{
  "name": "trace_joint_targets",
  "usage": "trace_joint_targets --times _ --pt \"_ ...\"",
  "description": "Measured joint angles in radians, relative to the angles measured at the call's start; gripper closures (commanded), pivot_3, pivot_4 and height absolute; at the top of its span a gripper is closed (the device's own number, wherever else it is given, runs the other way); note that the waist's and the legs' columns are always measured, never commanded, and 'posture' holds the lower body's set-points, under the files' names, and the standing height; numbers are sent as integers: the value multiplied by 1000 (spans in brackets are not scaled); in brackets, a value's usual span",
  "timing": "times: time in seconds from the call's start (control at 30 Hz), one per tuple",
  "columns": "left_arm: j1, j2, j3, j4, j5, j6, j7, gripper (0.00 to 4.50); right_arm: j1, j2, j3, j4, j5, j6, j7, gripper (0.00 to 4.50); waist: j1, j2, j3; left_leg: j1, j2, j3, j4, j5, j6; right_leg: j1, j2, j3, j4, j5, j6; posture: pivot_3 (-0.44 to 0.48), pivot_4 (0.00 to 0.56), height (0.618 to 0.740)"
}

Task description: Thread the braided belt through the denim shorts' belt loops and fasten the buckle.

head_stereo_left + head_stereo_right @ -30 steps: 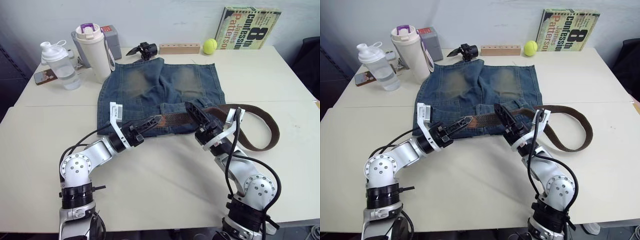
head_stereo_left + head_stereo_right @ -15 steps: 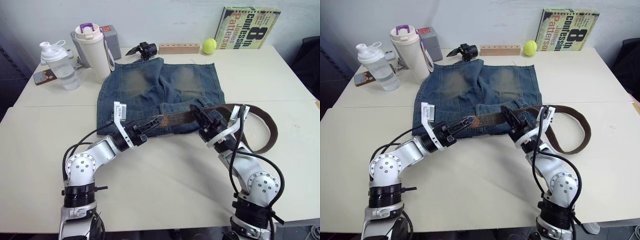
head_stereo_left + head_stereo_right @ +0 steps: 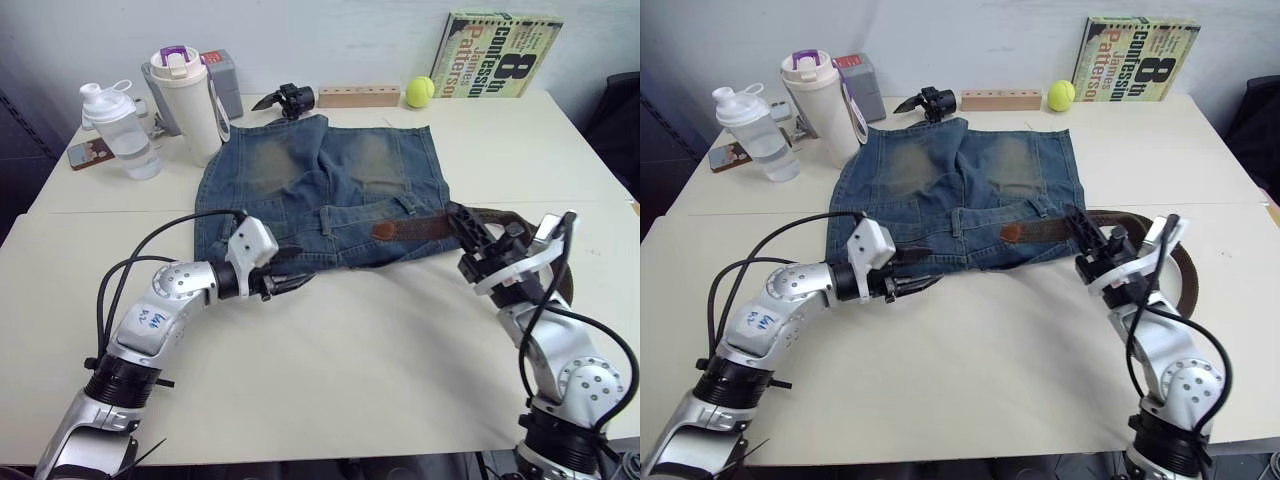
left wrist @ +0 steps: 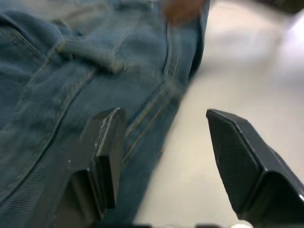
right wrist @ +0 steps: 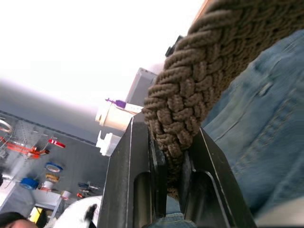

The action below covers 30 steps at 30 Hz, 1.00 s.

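Jaws: the right gripper [image 5: 173, 164] is clamped on the dark-brown braided belt [image 3: 425, 227]; the left gripper [image 4: 164, 156] is spread wide, empty, at the waistband edge of the faded blue denim shorts [image 3: 320, 180], which lie flat on the cream table [image 3: 330, 350]. Belt tan tip lies on the waistband. The green book [image 3: 502, 56] reads "8th confession".

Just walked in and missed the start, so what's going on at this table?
A two-armed robot is threading a braided belt into denim shorts. The right gripper is shut on the belt beside the waistband. The left gripper is open at the waistband's other end, holding nothing.
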Motion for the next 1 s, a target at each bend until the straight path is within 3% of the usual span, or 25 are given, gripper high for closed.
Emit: trace_joint_targets --times 0.17,0.27,0.4,0.6,0.83,1.0 --pt "-89 -6 -68 157 205 -237 5 1507 -8 -52 -18 -1 66 -58 -33 4500 8 0 0 1 1 0 0 0 0 1 1 0 0 2 3 0 150 657" --pt "-138 -68 -71 266 275 -320 65 2691 -9 -74 -18 -2 82 -80 -40 4500 13 1 0 1 1 0 0 0 0 2 2 0 0 3 5 0 150 657" --pt "-143 -79 -60 296 300 -373 69 4399 -9 -83 -14 -2 91 -99 -45 4500 14 1 0 1 2 -1 0 0 0 2 4 2 -1 4 6 0 150 657" --pt "-56 -58 -4 206 283 -365 34 4458 -12 -120 -14 -1 107 -107 -46 4500 4 1 0 3 3 0 -3 0 0 2 6 3 0 4 6 0 150 657" --pt "333 134 160 -221 25 -200 -139 4458 -16 -237 -27 26 179 -91 -48 4500 -9 2 1 5 6 -2 -5 -2 -4 1 9 3 0 0 -1 0 150 657" --pt "447 184 209 -347 -13 -125 -158 4458 -9 -303 -17 83 217 -31 -33 4500 -3 4 2 5 5 -3 -3 -2 -4 3 8 3 -2 0 -1 0 150 657"
